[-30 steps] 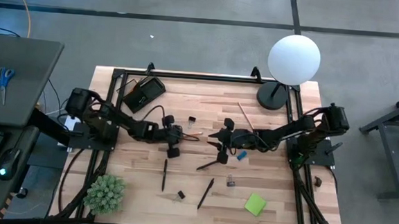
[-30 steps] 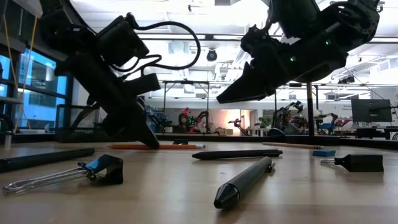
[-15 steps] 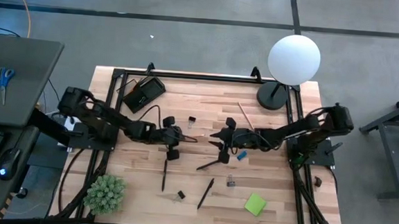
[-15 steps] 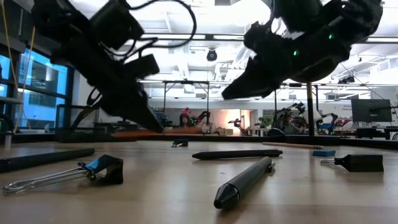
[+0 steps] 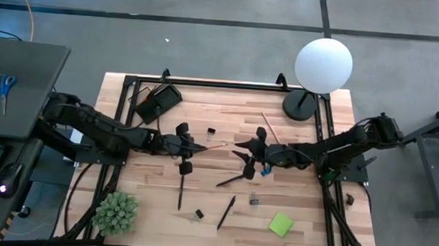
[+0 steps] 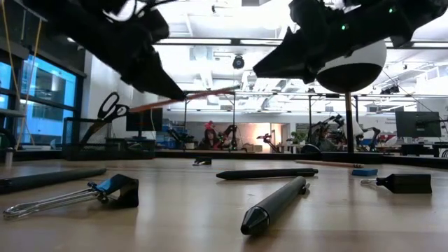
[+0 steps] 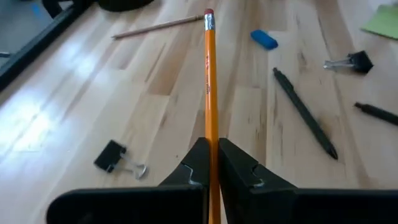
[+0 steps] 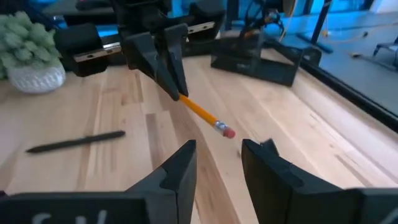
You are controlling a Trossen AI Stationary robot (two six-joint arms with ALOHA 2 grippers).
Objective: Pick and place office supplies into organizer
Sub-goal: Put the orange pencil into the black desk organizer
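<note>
My left gripper is above the middle of the table, shut on an orange pencil. The pencil's pink eraser end points at my right gripper. That gripper is open and empty, and faces the pencil's eraser end just short of it. Both grippers are well above the table in the low view, where the pencil slants up. The black organizer tray rests on the table at the far left. Black pens, binder clips, a blue eraser and a green sticky-note pad lie on the table. My left gripper pinches the pencil's shaft between its two fingers, on the part away from the eraser. The fingers slant down, point toward the table's right edge and lie along the pencil. The pencil sticks out past the fingertips, lifted clear, its eraser end a little higher.
A white globe lamp with a round black base stands at the far right. A wooden pencil lies beside it. A green potted plant stands at the near left corner. Another binder clip lies behind the pencil.
My left gripper has risen from the table with the orange pencil and tipped a little toward level. The pencil, which lay on the table, is now lifted clear with its eraser end toward my right gripper. My right gripper has also risen.
</note>
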